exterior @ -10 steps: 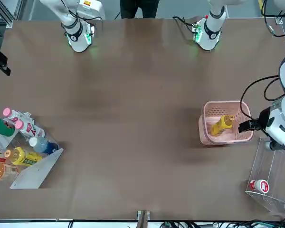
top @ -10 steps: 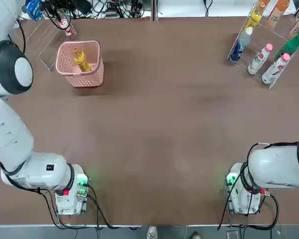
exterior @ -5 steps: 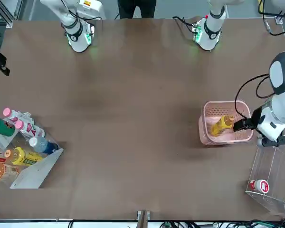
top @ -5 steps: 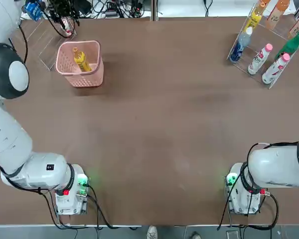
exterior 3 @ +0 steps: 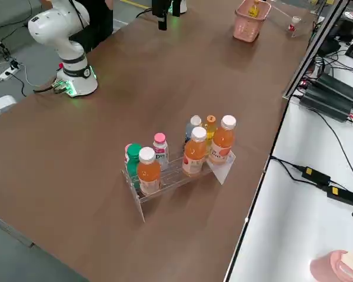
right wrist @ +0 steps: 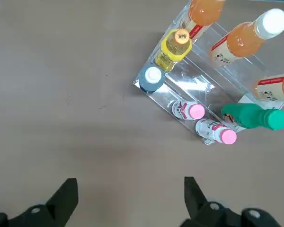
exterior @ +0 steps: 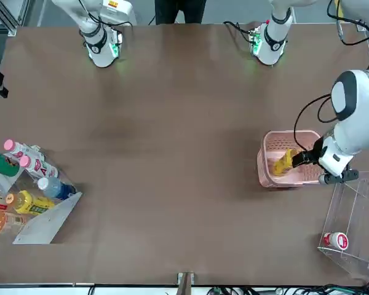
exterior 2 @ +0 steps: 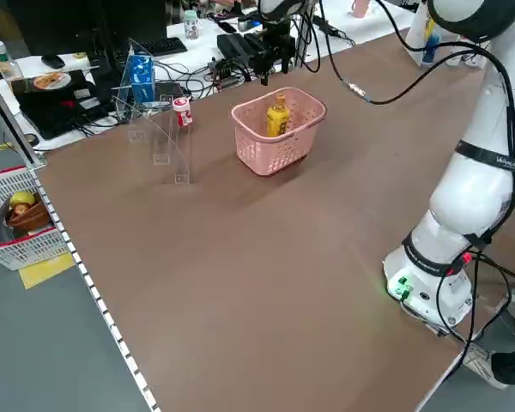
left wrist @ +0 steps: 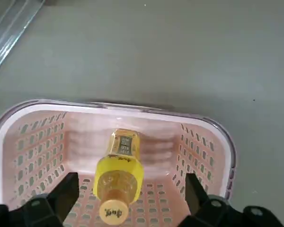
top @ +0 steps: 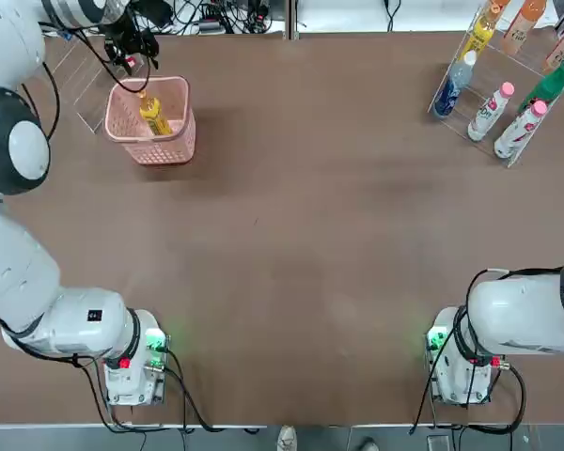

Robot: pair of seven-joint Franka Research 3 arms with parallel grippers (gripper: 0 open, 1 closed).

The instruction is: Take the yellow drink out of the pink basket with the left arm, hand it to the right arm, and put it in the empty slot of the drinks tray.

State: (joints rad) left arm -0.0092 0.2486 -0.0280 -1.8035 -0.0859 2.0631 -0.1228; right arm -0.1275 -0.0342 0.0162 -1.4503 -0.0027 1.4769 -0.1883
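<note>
The yellow drink (top: 153, 115) leans inside the pink basket (top: 181, 127) at the table's far left, cap up. My left gripper (top: 132, 47) hovers just over the basket's far left rim, open and empty. In the left wrist view the yellow drink (left wrist: 118, 175) shows between the spread fingers (left wrist: 61, 198), inside the pink basket (left wrist: 203, 156). From the front, the left gripper (exterior: 304, 157) is beside the yellow drink (exterior: 285, 161). My right gripper (right wrist: 128, 208) is open, high up, to the side of the drinks tray (right wrist: 194, 94) at the far right.
The drinks tray (top: 508, 85) holds several bottles: orange, yellow with orange top, blue, green and pink-capped white ones. A clear acrylic stand (exterior: 350, 233) with a small red-and-white bottle (exterior: 336, 239) stands just beyond the basket. Cables and equipment lie past the table's far edge.
My left gripper has swung in from beside the acrylic stand to the basket's rim, close to the yellow drink. The right arm, the drink and the basket have not moved.
</note>
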